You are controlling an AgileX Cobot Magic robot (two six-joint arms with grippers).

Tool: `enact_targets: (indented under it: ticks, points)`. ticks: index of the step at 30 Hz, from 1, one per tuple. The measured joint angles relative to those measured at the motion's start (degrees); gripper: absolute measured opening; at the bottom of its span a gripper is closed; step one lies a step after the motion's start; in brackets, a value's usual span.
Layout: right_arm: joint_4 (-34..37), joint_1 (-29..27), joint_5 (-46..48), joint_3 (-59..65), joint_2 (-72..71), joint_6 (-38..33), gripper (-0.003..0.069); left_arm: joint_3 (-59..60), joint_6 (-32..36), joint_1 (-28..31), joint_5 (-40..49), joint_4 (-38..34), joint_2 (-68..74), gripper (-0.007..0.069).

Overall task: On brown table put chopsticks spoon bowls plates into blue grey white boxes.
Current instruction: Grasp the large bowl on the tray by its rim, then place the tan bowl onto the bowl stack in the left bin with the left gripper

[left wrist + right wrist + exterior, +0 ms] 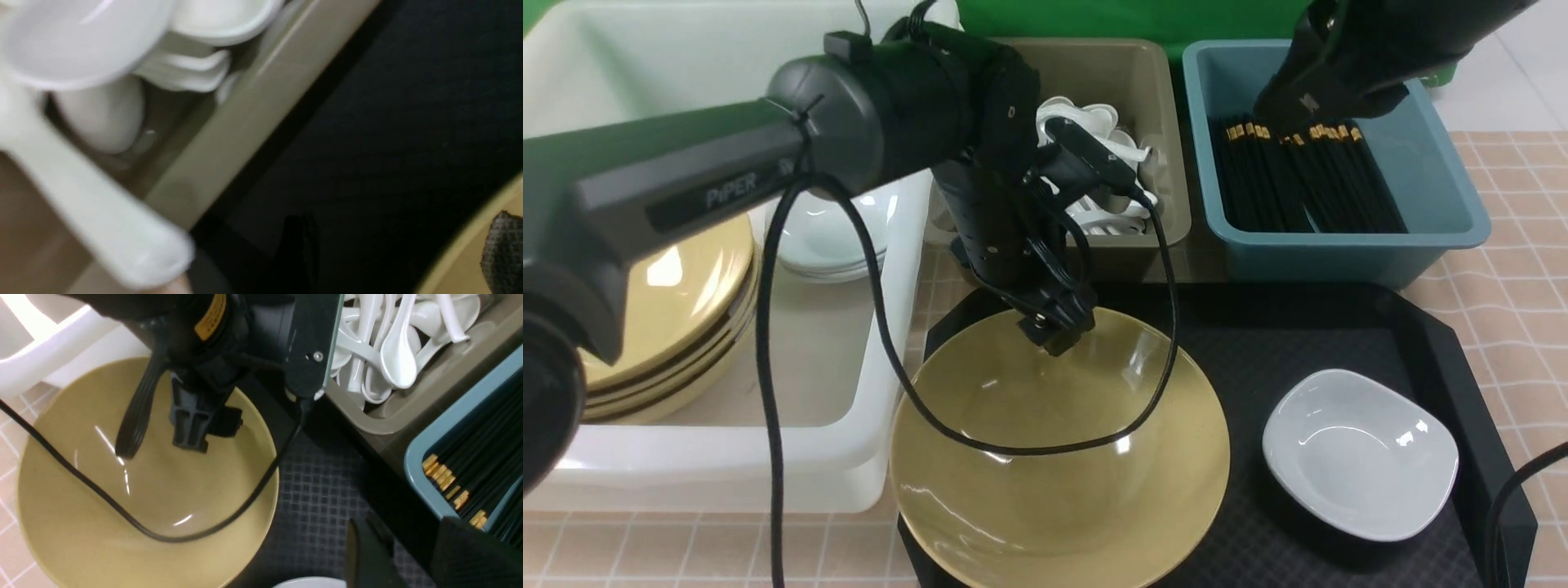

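- Crate, white plastic, rectangular (727, 457): off to the left of the left pincer (1055, 327). It holds a stack of mustard-yellow round plates (678, 302) and some white bowls (825, 237).
- Left pincer: jaws wide, nothing between them. The tips point down over the far inner slope of the large mustard-yellow round ceramic plate (1054, 465); whether they touch it cannot be told.
- Large plate: directly beneath this pincer and spreading from it toward the robot, flat on the black textured tray (1298, 335). It is round, so there is no long axis to match, and its far rim is the nearest edge. Judged to be the left arm's item, with the carry running leftward to the crate.
- Grey-brown plastic box (1119, 73) of white ceramic spoons (1131, 151): just beyond the left pincer.
- Small white rounded-square dish (1360, 453): on the same tray, right of the left pincer and well apart from the right pincer (1290, 110).
- Right pincer: over the gold-tipped black chopsticks (1307, 180) in the blue plastic box (1445, 180). Jaws part-way apart, nothing seen between them.
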Motion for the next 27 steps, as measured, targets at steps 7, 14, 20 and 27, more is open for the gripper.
enact_targets:
  ticks: [7, 14, 20, 27]
  points:
    - [-0.1, 0.0, -0.1, 0.0, 0.9, 0.1, 0.0257, 0.0, 5.5, 0.0, 1.9, -7.2, 2.3, 0.0329]
    - [0.0, 0.0, -0.2, 0.0, 2.1, 0.2, 0.0257, -1.9, 5.9, 0.0, 8.5, -9.9, 2.3, 0.007]
    - [-0.1, 1.7, -0.2, -0.5, 2.5, 0.6, 0.0232, -7.7, 5.3, 0.0, 13.6, -12.6, 1.0, 0.0006]
    - [-0.4, 11.6, -0.2, -5.6, 2.3, 0.0, 0.0113, -8.5, 5.3, 6.8, 14.0, -17.0, -9.6, 0.0008]
